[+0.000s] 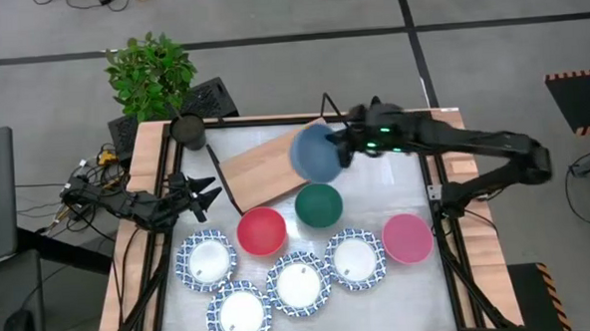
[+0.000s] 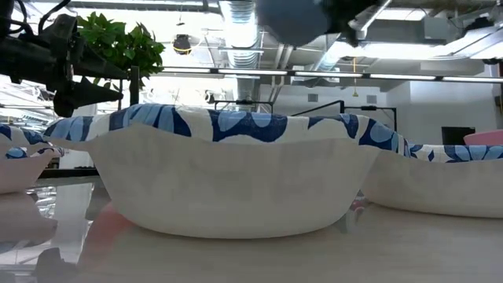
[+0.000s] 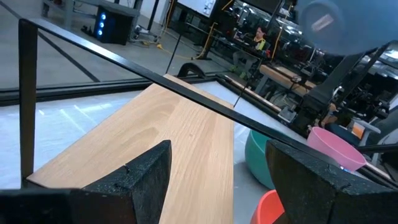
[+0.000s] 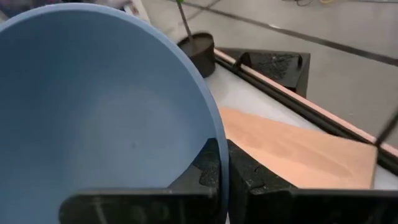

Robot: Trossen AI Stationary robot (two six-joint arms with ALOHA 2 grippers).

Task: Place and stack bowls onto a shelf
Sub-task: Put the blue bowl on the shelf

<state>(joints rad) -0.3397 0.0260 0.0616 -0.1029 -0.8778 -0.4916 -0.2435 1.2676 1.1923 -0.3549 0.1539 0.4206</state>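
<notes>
We see the right gripper [image 1: 346,148] raised above the table, its fingers [image 4: 249,180] pinched tight on the rim of the blue bowl [image 1: 316,152]; the bowl hangs tilted, its hollow turned toward that arm's wrist camera, and fills most of that view. Directly beneath the held bowl lies the shelf [image 1: 267,170], a light wooden board on a thin black wire frame, set at a slant across the far part of the white table [image 1: 416,195]; from above, the bowl overlaps the board's right end. Just nearer to us than the gripper sits the green bowl [image 1: 319,205], with the red bowl [image 1: 261,231] beside it on the side toward the left arm; the pink bowl [image 1: 408,236] rests below the right arm, apart from the others. Four white bowls with blue patterned rims [image 1: 299,283] cluster along the near part of the table, one of them filling the low view [image 2: 236,177].

We find the left gripper [image 1: 203,194] hovering at the table's left side, its two dark fingers [image 3: 143,180] spread wide and holding nothing; the shelf's board lies straight ahead of it, and past the board's right edge its wrist view catches the green, pink and red bowls. Beyond the table's far left corner stands a potted plant [image 1: 151,74]; a person [image 3: 257,37] sits far off in the room behind.
</notes>
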